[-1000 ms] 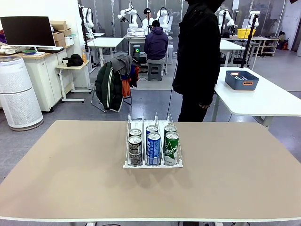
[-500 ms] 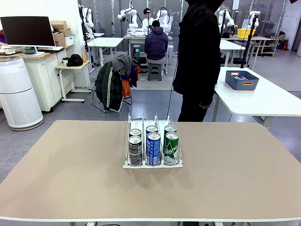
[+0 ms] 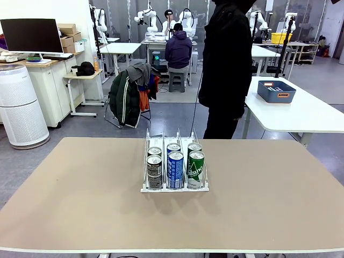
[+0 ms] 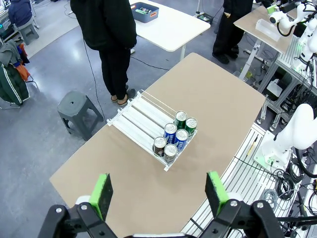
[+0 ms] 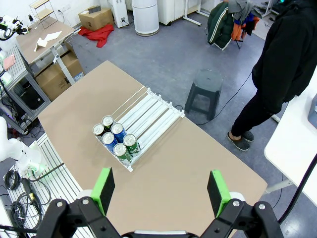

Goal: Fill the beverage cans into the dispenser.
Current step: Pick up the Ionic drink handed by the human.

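Left gripper [image 4: 158,193] first: black w/ green pads [image 4: 102,193], jaws spread as wide as they go, nothing between them. It hangs high above the dispenser, and I'm looking down along its fingers at the whole table.

The clear-white three-lane wire-divided dispenser [image 3: 174,189] sits approx mid-way across the tan rectangular table [image 3: 80,215], front lip facing my side.

Going L to R across the dispenser on the front cam:
- Left lane: dark grey slim metal can [image 3: 155,172] upright against the lip, w/ a second dark one [image 3: 154,151] just behind it.
- Middle lane: blue metal can w/ white lettering [image 3: 176,169] at the lip, another blue one [image 3: 173,147] just behind.
- Right lane: green metal can w/ white lettering [image 3: 195,168] at the lip, another green one [image 3: 194,147] just behind.

That's six cans, two per lane, all upright, silver tops up, bunched at the dispenser's lip end. From the wrist cams the lanes behind them show bare white rails.

Past the dispenser's far end, slightly right, a person in black clothes [image 3: 226,64] stands on the floor, off the table. A grey plastic stool [image 5: 205,84] stands on the floor near that same far end.

Right gripper [image 5: 160,191]: same story, jaws fully apart, holding nothing, high above the dispenser.
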Robot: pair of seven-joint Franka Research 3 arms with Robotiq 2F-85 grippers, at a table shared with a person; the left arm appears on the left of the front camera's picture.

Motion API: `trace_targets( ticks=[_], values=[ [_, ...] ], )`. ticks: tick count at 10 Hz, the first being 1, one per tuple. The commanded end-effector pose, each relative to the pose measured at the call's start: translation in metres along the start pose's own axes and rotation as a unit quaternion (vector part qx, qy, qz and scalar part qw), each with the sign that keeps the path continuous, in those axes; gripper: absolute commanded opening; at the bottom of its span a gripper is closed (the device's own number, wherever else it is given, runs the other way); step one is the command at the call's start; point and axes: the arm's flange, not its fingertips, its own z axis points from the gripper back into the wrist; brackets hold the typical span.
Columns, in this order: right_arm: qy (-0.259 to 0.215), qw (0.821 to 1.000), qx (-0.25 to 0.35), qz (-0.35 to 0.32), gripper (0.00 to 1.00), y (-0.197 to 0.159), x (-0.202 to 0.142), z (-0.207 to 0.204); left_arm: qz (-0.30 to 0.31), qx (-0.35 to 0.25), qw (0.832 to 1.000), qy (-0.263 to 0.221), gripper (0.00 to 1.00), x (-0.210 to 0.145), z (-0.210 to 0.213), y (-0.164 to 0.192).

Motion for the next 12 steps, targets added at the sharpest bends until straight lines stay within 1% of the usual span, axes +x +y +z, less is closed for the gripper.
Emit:
trace_targets(
  ticks=[1, 12],
  values=[
    [-0.003, 1.0, 0.002, -0.003, 1.0, 0.0008, 0.0009, -0.0018, 0.002, 0.0, 1.0, 0.0, 1.0, -0.0002, -0.0001, 0.0006],
    [-0.003, 1.0, 0.002, -0.003, 1.0, 0.0008, 0.0009, -0.0018, 0.002, 0.0, 1.0, 0.0, 1.0, -0.0002, -0.0001, 0.0006]
  ],
)
